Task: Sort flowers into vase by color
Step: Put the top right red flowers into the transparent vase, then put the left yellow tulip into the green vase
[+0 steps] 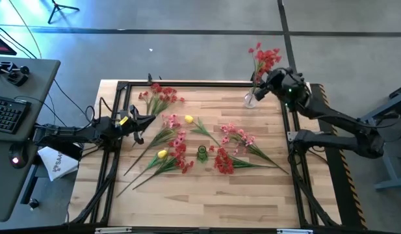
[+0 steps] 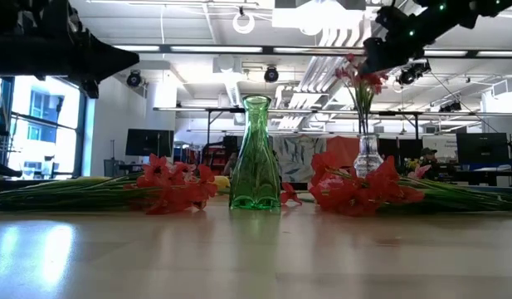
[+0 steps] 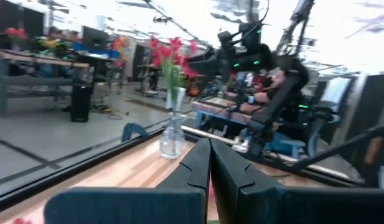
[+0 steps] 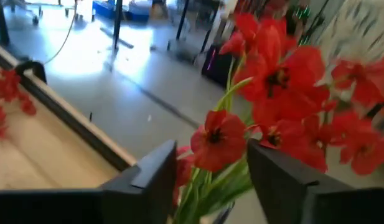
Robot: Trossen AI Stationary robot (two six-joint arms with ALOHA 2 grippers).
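Red blooms (image 1: 265, 58) stand upright with their stems in a clear glass vase (image 1: 250, 99) at the table's far right edge. My right gripper (image 4: 210, 155) is open just above that vase; its fingers stand on either side of the green stems (image 4: 224, 177), and I see no touch. A small green glass vase (image 2: 256, 154) stands empty near the table's middle. Red, pink and yellow stems (image 1: 177, 146) lie flat around it. My left gripper (image 1: 148, 119) hovers shut over the table's left side, holding nothing.
Loose flowers lie in bunches: red and pink at the far left (image 1: 158, 96), pink and yellow mid-left (image 1: 177, 120), pink (image 1: 239, 136) and red (image 1: 224, 162) to the right of the green vase. A black frame (image 1: 187, 83) rims the table. Bare wood lies along the near edge.
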